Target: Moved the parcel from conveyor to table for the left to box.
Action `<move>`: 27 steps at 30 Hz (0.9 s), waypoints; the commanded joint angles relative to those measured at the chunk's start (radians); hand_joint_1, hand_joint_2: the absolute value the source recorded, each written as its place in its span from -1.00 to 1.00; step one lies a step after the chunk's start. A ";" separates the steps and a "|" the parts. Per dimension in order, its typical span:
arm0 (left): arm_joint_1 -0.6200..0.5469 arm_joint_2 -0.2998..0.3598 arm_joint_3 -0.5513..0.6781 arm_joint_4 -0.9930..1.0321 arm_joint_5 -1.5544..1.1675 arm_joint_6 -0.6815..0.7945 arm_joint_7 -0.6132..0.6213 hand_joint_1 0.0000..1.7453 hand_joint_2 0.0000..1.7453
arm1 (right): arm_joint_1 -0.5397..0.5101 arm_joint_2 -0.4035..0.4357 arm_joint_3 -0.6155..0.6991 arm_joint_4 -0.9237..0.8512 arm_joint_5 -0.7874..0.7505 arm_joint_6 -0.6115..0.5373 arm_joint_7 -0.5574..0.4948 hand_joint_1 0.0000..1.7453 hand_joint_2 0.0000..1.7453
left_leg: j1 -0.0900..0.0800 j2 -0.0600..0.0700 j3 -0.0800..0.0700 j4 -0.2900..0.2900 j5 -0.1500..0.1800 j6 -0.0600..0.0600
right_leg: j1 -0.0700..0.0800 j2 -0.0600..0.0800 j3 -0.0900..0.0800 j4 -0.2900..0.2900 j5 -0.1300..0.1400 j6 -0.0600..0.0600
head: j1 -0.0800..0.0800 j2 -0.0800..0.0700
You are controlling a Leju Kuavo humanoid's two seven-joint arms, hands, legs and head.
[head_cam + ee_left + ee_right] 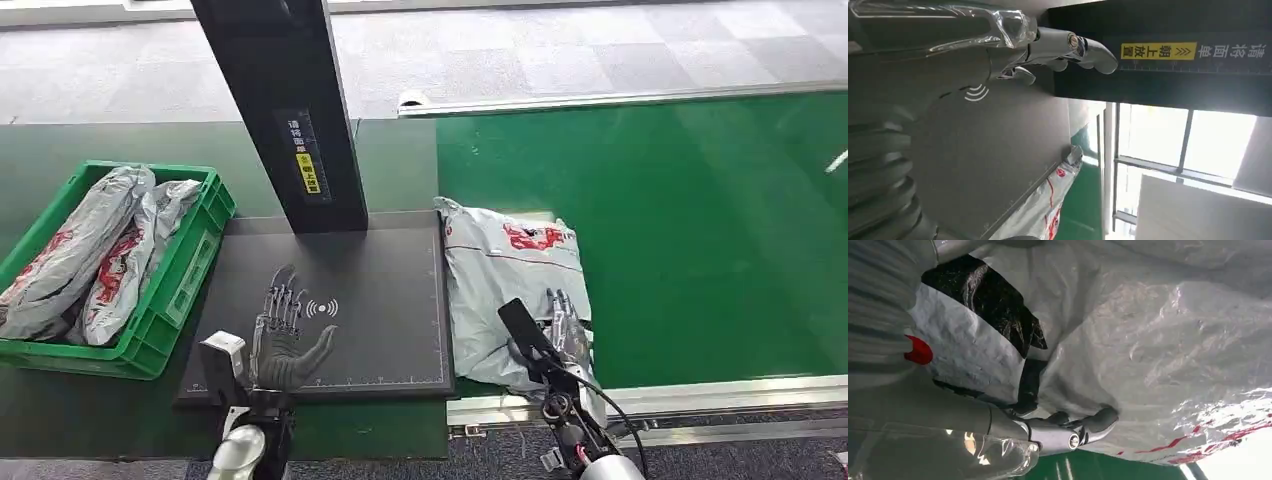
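Head view: grey plastic parcel [510, 280] with red print lies on the green conveyor belt [700, 240], its left edge against the black scanning pad [380, 300] on the table [100, 410]. The right hand [562, 325] lies on the near part of the parcel, fingers flat and pointing away from the robot. Right wrist view: the thumb [1095, 422] presses into the crumpled grey film of the parcel [1158, 350], and a black inner layer shows at a fold; whether the hand actually grips the bag or only rests on it cannot be told. The left hand [283, 335] is over the pad, palm down, fingers spread and straight, holding nothing, just beside the white wireless symbol [322, 308]. Left wrist view: the left hand's fingers [1083, 47] reach toward the black upright post [1168, 30], which carries a yellow label [1158, 50]; the pad [998, 150] lies below them with the parcel [1048, 200] along its far edge. On the left of the table stands a green crate [190, 260] holding two more grey bags [100, 250] with red print. The post [290, 100] rises from the pad's rear edge.
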 commanded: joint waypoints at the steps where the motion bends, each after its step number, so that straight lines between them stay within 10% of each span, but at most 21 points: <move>1: -0.017 0.006 -0.007 0.060 0.006 -0.001 0.000 -1.00 1.00 | -0.035 -0.011 -0.052 0.069 -0.014 0.015 -0.038 1.00 1.00 | 0.000 -0.001 0.001 -0.001 0.000 0.001 | 0.000 -0.003 0.002 -0.001 0.000 -0.001 | 0.000 0.000; 16: -0.021 0.005 -0.014 0.057 -0.028 0.035 -0.006 -1.00 1.00 | -0.044 -0.007 -0.076 0.066 -0.021 0.010 -0.063 1.00 1.00 | 0.000 -0.001 0.002 -0.001 0.000 0.001 | 0.000 -0.003 0.002 -0.001 0.000 -0.001 | 0.000 0.000; 27: 0.016 0.000 0.024 0.010 -0.026 0.034 -0.007 -1.00 1.00 | 0.044 0.095 -0.133 -0.233 -0.170 -0.009 -0.330 1.00 1.00 | 0.000 0.002 0.000 0.000 0.000 0.000 | 0.000 0.001 -0.001 0.000 0.000 -0.001 | 0.000 0.000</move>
